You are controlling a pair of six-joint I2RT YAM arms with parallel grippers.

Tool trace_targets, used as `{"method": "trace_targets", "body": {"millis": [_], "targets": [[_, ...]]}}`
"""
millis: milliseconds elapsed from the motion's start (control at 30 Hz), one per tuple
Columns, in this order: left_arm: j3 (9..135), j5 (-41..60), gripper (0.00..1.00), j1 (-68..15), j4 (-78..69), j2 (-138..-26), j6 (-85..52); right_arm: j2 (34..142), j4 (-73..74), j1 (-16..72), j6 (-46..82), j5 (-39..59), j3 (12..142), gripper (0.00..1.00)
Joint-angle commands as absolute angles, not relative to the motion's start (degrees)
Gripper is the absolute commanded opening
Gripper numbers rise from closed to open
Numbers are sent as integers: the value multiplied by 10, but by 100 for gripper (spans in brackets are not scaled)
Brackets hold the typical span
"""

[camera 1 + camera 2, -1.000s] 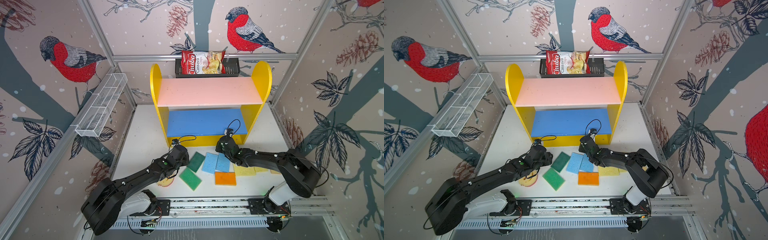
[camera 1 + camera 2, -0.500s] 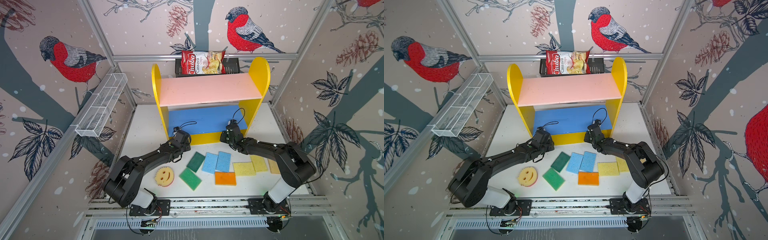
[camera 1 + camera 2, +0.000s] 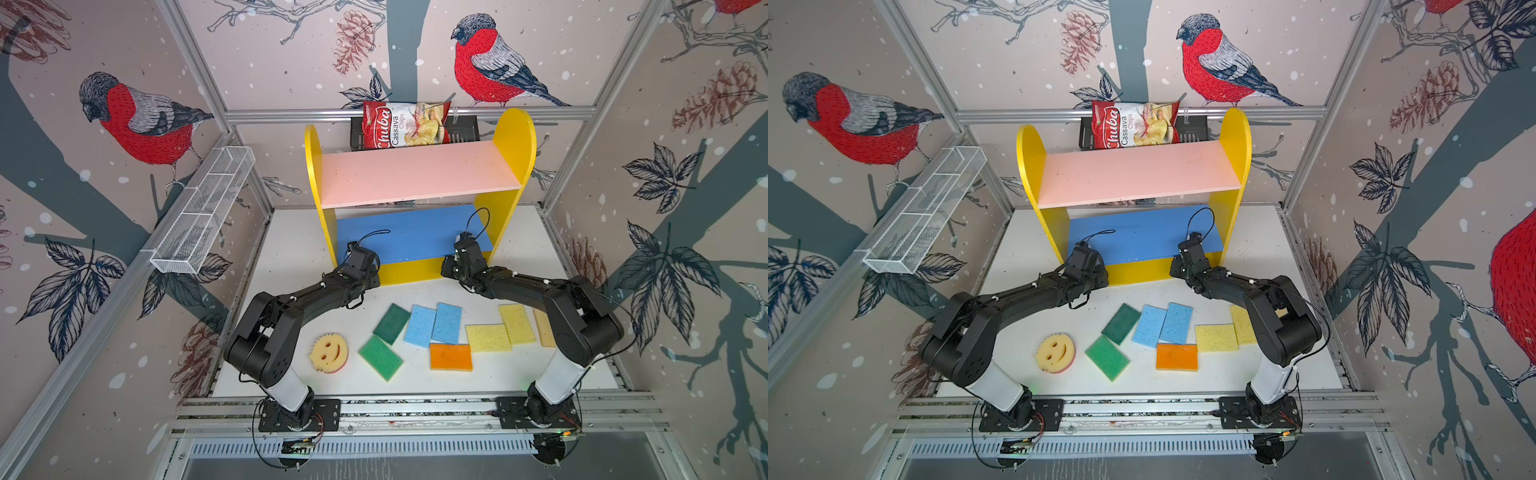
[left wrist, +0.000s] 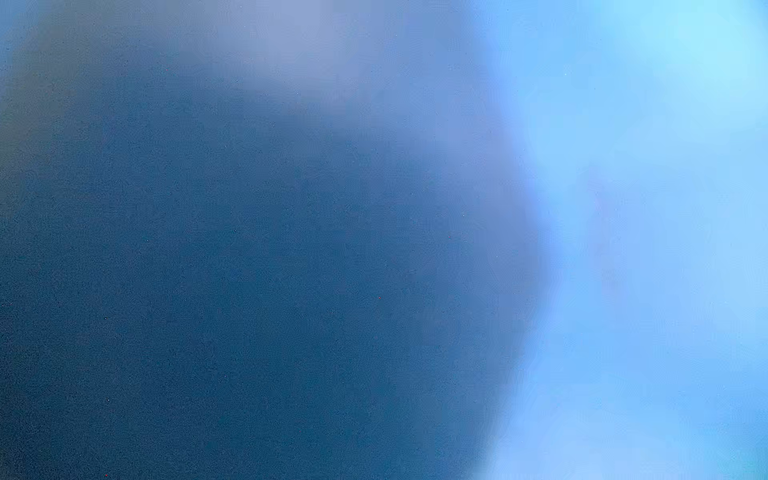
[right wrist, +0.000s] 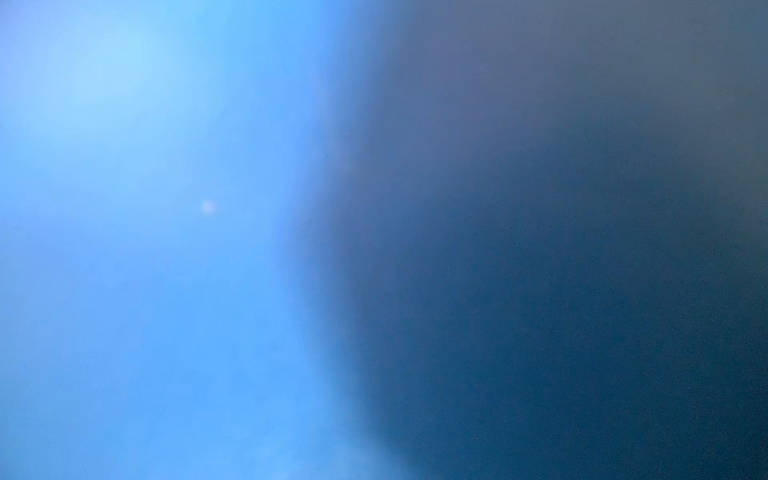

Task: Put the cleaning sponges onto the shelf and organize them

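left end effector (image 3: 360,261): we find it low at the front of the shelf (image 3: 415,176), by the left end of the blue board (image 3: 411,237). Its fingers are hidden under the wrist in both top views, but it stands about half open; we cannot tell whether it has hold of anything.
right end effector (image 3: 465,254): it sits at the right end of the blue board, close to the yellow side panel (image 3: 513,137). Its fingers are hidden too, but it is mostly shut; we cannot tell its grip.
wrist views: both give us only blurred blue, pale on one side and dark on the other.
shelf: it stands upright at the back of the tabletop (image 3: 498,374), with a pink top board and a yellow base.
sponges: we count nine, all lying flat on the tabletop in front of the shelf, between the two arms.
smiley sponge (image 3: 328,352): furthest left, apart from the others.
green sponge (image 3: 380,358): just beside the dark green sponge (image 3: 392,323).
light blue sponges (image 3: 420,326): two side by side, the second (image 3: 447,323) edge to edge with the first.
orange sponge (image 3: 451,357): just in front of the light blue pair.
yellow sponges (image 3: 488,338): two, the second (image 3: 517,323) further right.
tan sponge (image 3: 544,328): partly hidden behind the right arm.
chips bag (image 3: 405,124): in the black basket (image 3: 465,126) behind the shelf.
white wire basket (image 3: 203,216): on the left wall.
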State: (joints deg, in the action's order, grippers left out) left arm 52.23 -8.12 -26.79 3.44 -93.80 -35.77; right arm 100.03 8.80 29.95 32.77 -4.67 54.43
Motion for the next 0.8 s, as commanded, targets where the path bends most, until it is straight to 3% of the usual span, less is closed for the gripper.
{"method": "trace_targets", "body": {"millis": [0, 200, 367, 600, 767], "targets": [[546, -70, 51, -264, 32, -956, -367, 1004, 102, 297, 336, -41, 550, 18], [593, -65, 50, -263, 40, -992, -364, 999, 105, 309, 344, -28, 538, 18], [575, -62, 51, -265, 46, -954, -359, 971, 91, 358, 334, -67, 528, 21], [475, -14, 56, -281, 46, -856, -367, 937, 73, 423, 332, -122, 516, 24], [400, -19, 59, -339, 27, -805, -392, 930, 71, 459, 363, -144, 502, 28]]}}
